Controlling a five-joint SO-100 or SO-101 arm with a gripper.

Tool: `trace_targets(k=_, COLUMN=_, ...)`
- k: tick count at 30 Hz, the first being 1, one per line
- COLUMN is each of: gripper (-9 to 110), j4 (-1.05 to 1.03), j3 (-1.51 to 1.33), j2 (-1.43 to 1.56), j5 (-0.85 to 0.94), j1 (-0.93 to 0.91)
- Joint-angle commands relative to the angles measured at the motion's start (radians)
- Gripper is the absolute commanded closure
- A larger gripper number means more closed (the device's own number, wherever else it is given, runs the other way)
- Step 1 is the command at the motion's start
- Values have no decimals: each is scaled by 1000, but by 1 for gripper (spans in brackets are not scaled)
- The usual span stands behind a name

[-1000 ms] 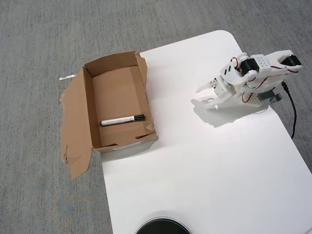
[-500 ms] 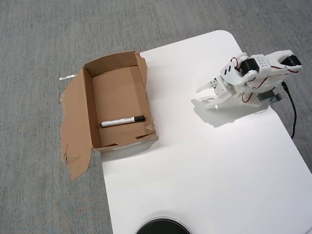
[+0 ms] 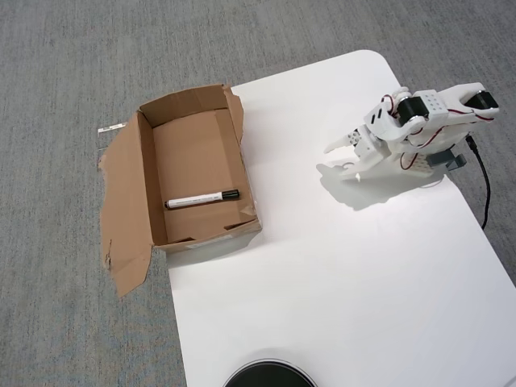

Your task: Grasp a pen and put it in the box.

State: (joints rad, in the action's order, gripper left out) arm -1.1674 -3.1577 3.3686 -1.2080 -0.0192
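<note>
Lying inside the box (image 3: 129, 173), the pen (image 3: 201, 199) is resting flat on the cardboard floor, toward the end of the box nearest the bottom of the overhead view. Its black cap is pointing toward the box wall that sits on the table (image 3: 339, 274), and its small black tail is pointing toward the opposite wall, the one with the wide flap spread out over the grey carpet (image 3: 72, 72).

The gripper (image 3: 345, 158) is hanging over the table well apart from the box, off past the wall the cap is pointing at. Its white fingers (image 3: 339, 145) are aiming back toward the box and standing slightly spread, with nothing between them. So the pen is lying nowhere near the fingers; a bare stretch of white tabletop and the box wall are sitting between the two.

Fine dark print is running along the pen's white barrel, but it is too small to read. No lettering is showing on the box.

The pen is looking slim, white through the middle, with the black cap taking up a short stretch of one end. The box is looking brown and shallow, its edges torn and ragged. It is sitting almost wholly on the table corner, with only its wide flap out over the carpet. A dark round object (image 3: 268, 374) is peeking in at the table edge farthest from the gripper.
</note>
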Motion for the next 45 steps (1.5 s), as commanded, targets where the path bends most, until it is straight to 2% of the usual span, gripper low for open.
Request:
trace_targets(k=1, gripper=78, j4=-3, j3=-28, j2=63, j5=-19, j1=-10)
trace_targets(k=3, gripper=78, j4=-5, j3=-28, j2=61, j5=-90, j1=-10)
trace_targets(k=5, gripper=78, j4=-5, j3=-28, j2=61, j5=-232, j1=-10)
trace_targets(k=15, gripper=78, j4=-5, j3=-28, j2=60, j5=-1182, j1=-8)
trace_targets(k=22, gripper=78, j4=-5, j3=-27, j2=60, j5=-1590, j1=-10)
trace_targets(k=25, gripper=78, j4=-5, j3=-27, j2=60, j5=-1644, j1=-10)
trace_targets(k=45, gripper=78, j4=-6, j3=-27, j2=60, j5=-1644, j1=-8)
